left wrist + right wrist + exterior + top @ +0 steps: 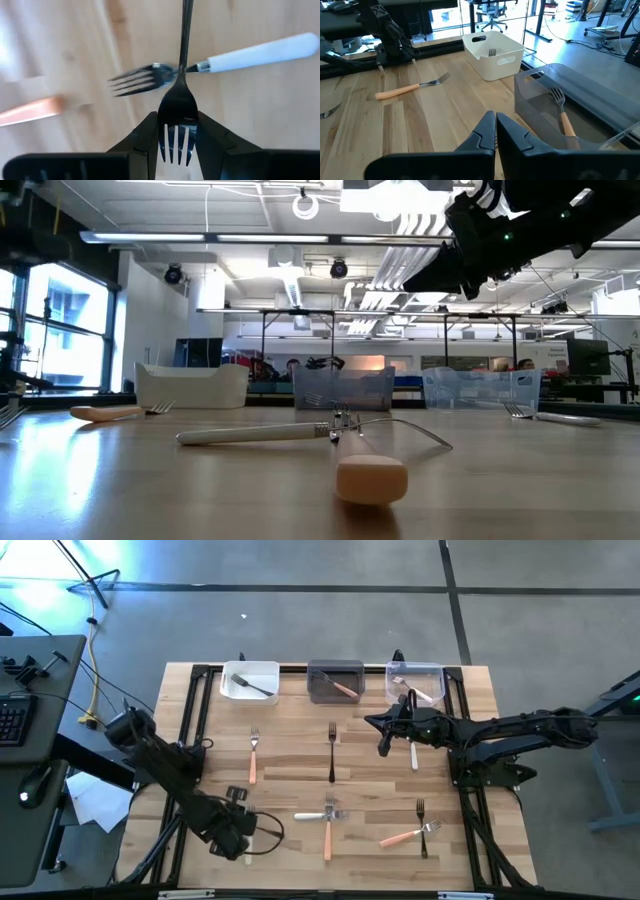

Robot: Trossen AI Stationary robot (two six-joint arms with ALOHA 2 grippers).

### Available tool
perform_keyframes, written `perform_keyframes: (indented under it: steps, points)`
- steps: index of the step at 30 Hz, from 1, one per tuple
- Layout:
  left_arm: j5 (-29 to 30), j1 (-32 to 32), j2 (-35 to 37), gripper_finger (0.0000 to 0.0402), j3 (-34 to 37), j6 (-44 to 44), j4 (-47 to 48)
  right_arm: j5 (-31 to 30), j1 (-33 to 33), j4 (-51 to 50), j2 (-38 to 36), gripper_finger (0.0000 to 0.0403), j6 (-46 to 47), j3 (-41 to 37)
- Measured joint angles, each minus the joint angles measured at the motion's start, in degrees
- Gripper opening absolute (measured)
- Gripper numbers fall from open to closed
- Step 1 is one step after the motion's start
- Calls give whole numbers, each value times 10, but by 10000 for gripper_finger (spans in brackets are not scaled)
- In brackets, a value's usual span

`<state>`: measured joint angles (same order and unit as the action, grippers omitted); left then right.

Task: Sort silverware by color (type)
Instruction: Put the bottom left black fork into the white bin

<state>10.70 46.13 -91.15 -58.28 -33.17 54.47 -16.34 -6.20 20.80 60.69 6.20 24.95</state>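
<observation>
Forks lie loose on the wooden table [290, 775]: an orange one [253, 758], a black one [332, 752], a white one [414, 753], a white and an orange one crossed [327, 816], and a black and an orange one crossed [418, 832]. My left gripper [240, 830] is at the near left, pointing down, shut on a fork [179, 100] whose handle runs out of the wrist view. Below it lie a white-handled fork [250, 52] and an orange handle [30, 111]. My right gripper [383, 740] hovers shut over the table's far right, holding nothing. My left gripper pinches the fork's metal head [178, 112] by its two edges, one finger [148, 134] on each side, at the root of the tines. The fingers come from above, and the tines point back between them. The neck [184, 40] runs away over the white fork.
Three bins stand along the far edge: a white bin [236, 673] with a black-handled fork, a grey bin [322, 674] with an orange fork, and a clear bin [432, 676] with a white fork. Free wood lies between the fork groups.
</observation>
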Motion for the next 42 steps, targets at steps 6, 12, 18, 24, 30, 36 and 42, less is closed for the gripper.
perform_keyframes:
  steps: [6, 12, 18, 24, 30, 36, 42]
  points:
    - [64, -60, 91, 83, -11, 9, 66, 0, 0, 0, 0, 0, -1, 0]
    - [95, -211, 171, 83, -12, 141, 77, 0, 0, 0, 0, 0, -2, 0]
    - [10, -407, 164, 83, -12, 390, 44, 0, 0, 0, 0, 0, -2, 0]
    - [-144, -579, 151, 83, -12, 567, 35, 0, 0, -2, 0, 0, -7, 0]
    - [-94, -752, 151, 83, -44, 666, 99, 0, 0, -4, 0, 0, -14, 0]
    - [29, -857, 149, 83, -60, 806, 49, 0, 0, -4, 0, 0, -22, 0]
    - [107, -888, 107, 83, -60, 984, -20, 0, 0, -4, 0, 0, -22, 0]
